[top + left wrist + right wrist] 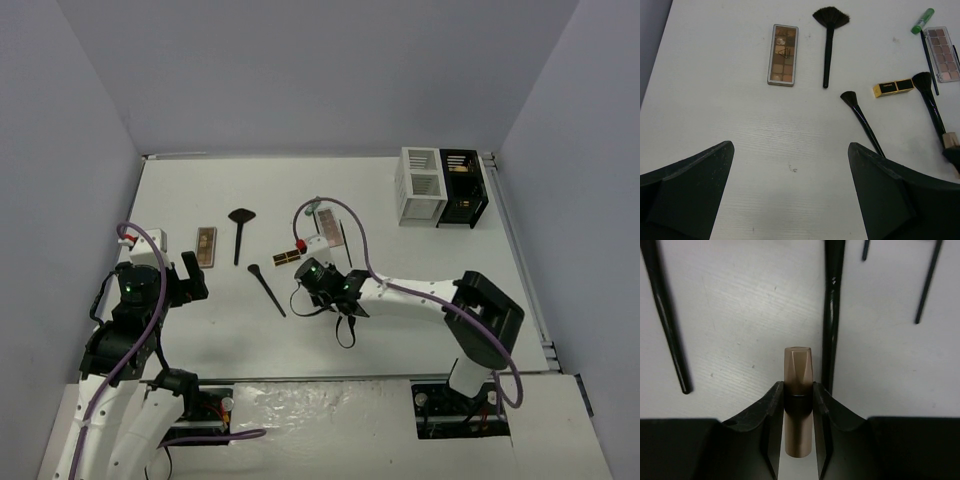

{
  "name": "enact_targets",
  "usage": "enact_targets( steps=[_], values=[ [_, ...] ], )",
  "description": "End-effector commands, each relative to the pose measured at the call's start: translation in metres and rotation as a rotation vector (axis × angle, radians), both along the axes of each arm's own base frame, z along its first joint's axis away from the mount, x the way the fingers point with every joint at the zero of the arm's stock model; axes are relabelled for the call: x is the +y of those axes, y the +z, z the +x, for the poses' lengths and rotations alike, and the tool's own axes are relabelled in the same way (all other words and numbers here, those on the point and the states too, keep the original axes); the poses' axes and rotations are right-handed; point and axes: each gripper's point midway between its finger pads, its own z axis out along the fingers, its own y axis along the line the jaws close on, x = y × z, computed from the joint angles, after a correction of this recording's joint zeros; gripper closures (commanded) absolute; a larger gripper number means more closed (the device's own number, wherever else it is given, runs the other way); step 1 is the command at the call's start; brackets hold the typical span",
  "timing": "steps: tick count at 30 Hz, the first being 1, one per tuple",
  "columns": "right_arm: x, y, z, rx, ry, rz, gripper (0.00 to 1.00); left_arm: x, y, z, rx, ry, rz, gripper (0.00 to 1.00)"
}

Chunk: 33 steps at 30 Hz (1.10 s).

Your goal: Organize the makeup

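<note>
Near left, the left claw (pixel 791 147) hangs open above the counter (pixel 715 75). At mid-counter the right claw (pixel 799 385) pinches a taupe stick (pixel 798 365), held lengthwise between its jaws. The white organizer box (pixel 422 185) stands well apart to the far right, nearest that arm.

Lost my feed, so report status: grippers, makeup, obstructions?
Left gripper open, empty. Right gripper shut on taupe stick. Black brush handle close beside it.
</note>
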Motion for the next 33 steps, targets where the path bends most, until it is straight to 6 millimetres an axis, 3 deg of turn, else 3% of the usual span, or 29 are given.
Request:
enact_targets(
  steps=[1,4,7,10,11,13,18,21,23,27,33],
  values=[
    [-0.035,0.13,0.057,-0.325,-0.136,0.114,1.0,0.0,0.015,0.009,-0.048,0.008,-0.009,0.03],
    [-0.093,0.182,0.095,-0.46,-0.258,0.136,1.0,0.0,0.016,0.009,-0.052,0.006,-0.01,0.03],
    [-0.168,0.21,0.133,-0.572,-0.369,0.061,1.0,-0.001,0.016,0.009,-0.053,0.003,-0.012,0.03],
    [-0.23,0.242,0.164,-0.697,-0.481,0.083,1.0,-0.001,0.016,0.009,-0.054,0.002,-0.013,0.03],
    [-0.268,0.247,0.173,-0.721,-0.565,0.081,1.0,-0.002,0.016,0.009,-0.052,-0.001,-0.013,0.03],
    [-0.297,0.256,0.191,-0.784,-0.637,0.119,1.0,-0.002,0.017,0.009,-0.054,-0.004,-0.014,0.03],
    [-0.349,0.262,0.225,-0.853,-0.774,0.141,1.0,-0.002,0.018,0.008,-0.062,-0.006,-0.017,0.03],
    [-0.368,0.25,0.247,-0.842,-0.806,0.118,1.0,-0.001,0.019,0.007,-0.065,-0.001,-0.015,0.03],
    [-0.385,0.256,0.261,-0.857,-0.824,0.108,1.0,-0.001,0.02,0.007,-0.069,-0.001,-0.016,0.03],
    [-0.398,0.234,0.286,-0.824,-0.824,0.092,1.0,-0.001,0.02,0.007,-0.072,-0.003,-0.016,0.03],
    [-0.408,0.21,0.305,-0.793,-0.821,0.109,1.0,-0.002,0.019,0.007,-0.066,-0.004,-0.015,0.03]
  ],
)
